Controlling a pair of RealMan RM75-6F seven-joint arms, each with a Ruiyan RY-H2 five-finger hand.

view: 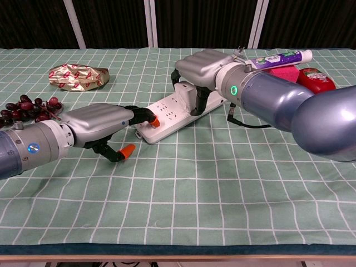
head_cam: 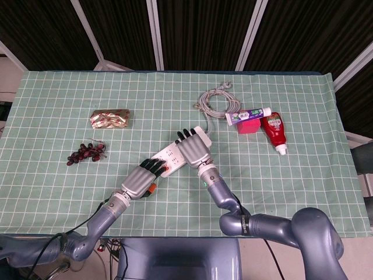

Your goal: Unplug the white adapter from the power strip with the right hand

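R hand point(view: 196, 75) prob grips white adapter point(view: 186, 93); L hand point(view: 105, 125) pins power strip point(view: 167, 115).

The counter point(head_cam: 303, 175) is covered by a matt green checked cloth. The power strip point(view: 167, 115) appears as smooth white plastic. Both hands, left hand point(view: 100, 125) and right hand point(view: 199, 72), are cased in satin grey metal-look shells. A crinkled glossy foil packet point(head_cam: 110, 119) is seen.
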